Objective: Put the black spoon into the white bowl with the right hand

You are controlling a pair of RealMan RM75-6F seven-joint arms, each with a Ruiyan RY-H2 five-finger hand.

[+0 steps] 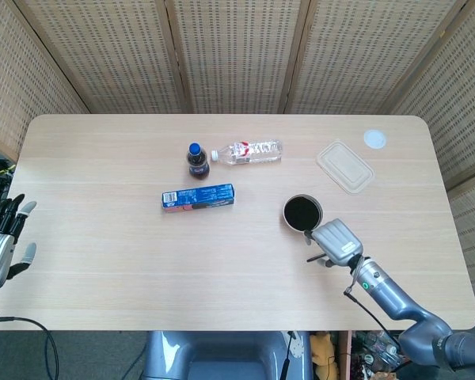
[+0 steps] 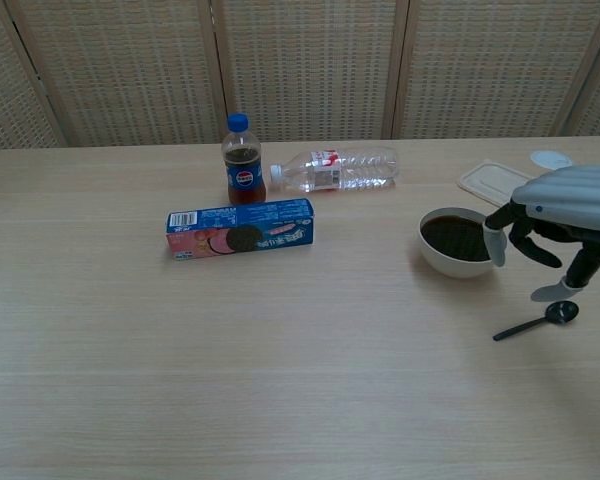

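The left hand [image 1: 1,245] is hanging off the left edge of the bench [image 1: 103,261], fingers apart and holding nothing; only the head view is showing it.

Toward the bench's middle, a blue cookie box [image 2: 240,229] is lying flat on its long side. Just behind it, a small cola bottle [image 2: 242,162] with a blue cap is standing upright. Beside that bottle, a clear water bottle [image 2: 338,168] is lying on its side, its cap pointing toward the cola bottle.

Further right, the white bowl [image 2: 462,242] is sitting on the bench and is showing a dark interior. Behind it and to the right, a clear flat lid [image 2: 492,182] is lying on the surface, with a small white round cap [image 2: 551,159] near the far right corner.

The right hand [image 2: 560,215] is hovering just right of the bowl, palm down, fingers spread and curving downward, gripping nothing. The black spoon [image 2: 538,320] is lying flat on the bench directly below this hand, in front of and to the right of the bowl, apart from it. One fingertip [image 2: 548,293] is sitting just above the spoon's head; contact cannot be confirmed.
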